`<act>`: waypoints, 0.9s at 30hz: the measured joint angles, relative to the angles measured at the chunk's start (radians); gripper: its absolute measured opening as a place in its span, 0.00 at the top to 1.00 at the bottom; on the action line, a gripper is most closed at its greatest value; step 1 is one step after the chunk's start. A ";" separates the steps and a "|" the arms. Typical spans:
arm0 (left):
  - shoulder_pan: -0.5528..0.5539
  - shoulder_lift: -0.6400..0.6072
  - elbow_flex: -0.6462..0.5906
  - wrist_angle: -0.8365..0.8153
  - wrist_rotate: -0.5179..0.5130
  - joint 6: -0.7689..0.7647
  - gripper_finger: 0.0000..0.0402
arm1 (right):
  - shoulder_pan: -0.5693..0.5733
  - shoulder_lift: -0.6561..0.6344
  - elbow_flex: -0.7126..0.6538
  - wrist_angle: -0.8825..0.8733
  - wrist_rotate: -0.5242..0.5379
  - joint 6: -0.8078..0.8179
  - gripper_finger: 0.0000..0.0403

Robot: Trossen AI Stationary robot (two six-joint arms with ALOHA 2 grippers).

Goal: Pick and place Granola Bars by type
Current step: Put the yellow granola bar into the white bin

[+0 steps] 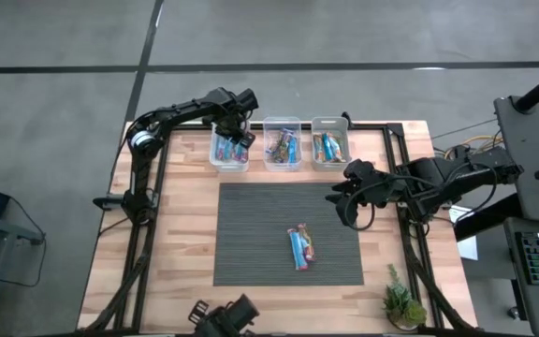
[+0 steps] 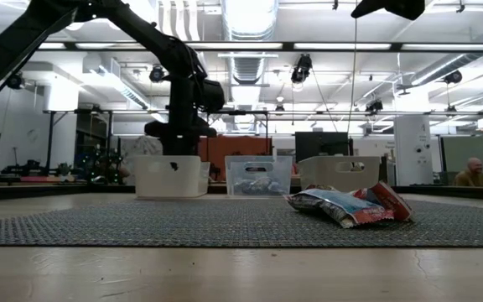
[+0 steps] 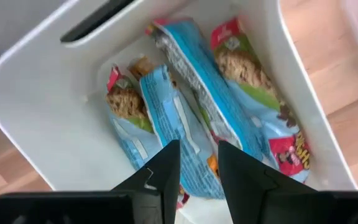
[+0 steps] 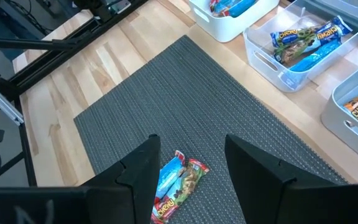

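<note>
Three bins [image 1: 282, 142] stand in a row on the tabletop [image 1: 187, 225]. Two Granola Bars [image 1: 300, 246] lie on the mat [image 1: 251, 234]. Left end effector [image 3: 197, 163], fingers part shut on a Granola Bar, hangs over the leftmost bin [image 1: 227, 150]. Right end effector [image 4: 191, 155], fingers apart and empty, hovers above the mat.

Granola Bars [image 1: 300, 246]: two left on dark mat, lying flat, touching side by side, blue wrappers with red and brown print, slightly crumpled in low view. Rest sorted in three bins at table's far edge. Left bin bars [image 3: 191, 118]: about four, blue foil with green and red print, piled overlapping, tilted. Middle bin bars [image 4: 306, 43]: blue with dark print. Right bin bars [image 1: 328, 145]: blue with orange print.
</note>
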 joint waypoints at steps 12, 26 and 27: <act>0.002 0.001 0.000 0.047 -0.030 0.010 0.73 | 0.000 0.000 0.000 0.000 0.000 0.003 0.58; 0.014 0.001 -0.027 0.049 -0.047 -0.082 0.52 | 0.000 0.000 0.000 0.000 0.000 0.003 0.58; 0.014 0.001 -0.038 0.051 -0.047 -0.084 0.52 | 0.000 0.000 0.000 0.000 0.000 0.002 0.58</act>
